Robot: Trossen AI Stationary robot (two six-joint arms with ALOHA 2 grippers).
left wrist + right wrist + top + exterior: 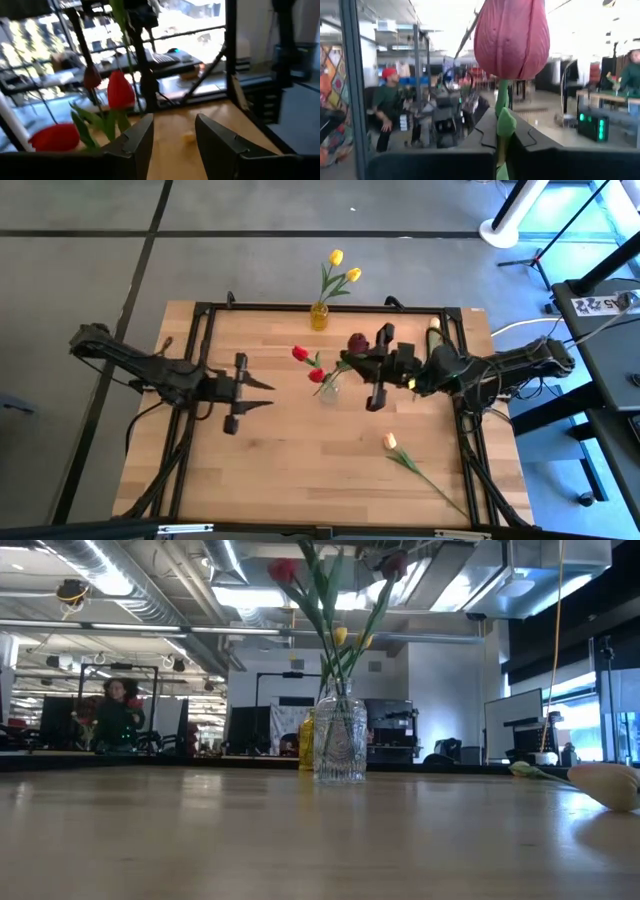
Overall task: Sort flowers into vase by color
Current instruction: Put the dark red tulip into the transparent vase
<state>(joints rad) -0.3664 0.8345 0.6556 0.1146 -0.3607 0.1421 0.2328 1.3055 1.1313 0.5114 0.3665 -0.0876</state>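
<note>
Right gripper (348,361) is closed on the green stem of a dark maroon tulip (511,37); in the right wrist view the stem passes up between the two dark fingers (470,145) and the head stands upright directly above them. In the high view this gripper sits just beside the clear glass vase (329,389) near the table's centre, with the maroon head (357,342) close to the vase mouth. The stem's lower end is inside the vase. The clear vase also holds two red tulips (300,354), heads leaning toward the left arm's side. A yellow vase (319,316) stands at the far edge of the wooden table (270,470) and holds two yellow tulips (337,257). One cream tulip (390,442) lies flat on the table on the near right, well apart from both vases. Left gripper (268,393) hovers over the table's left half, fingers parted and holding nothing, pointed toward the clear vase. A person in green (387,107) is seated in the room beyond.
</note>
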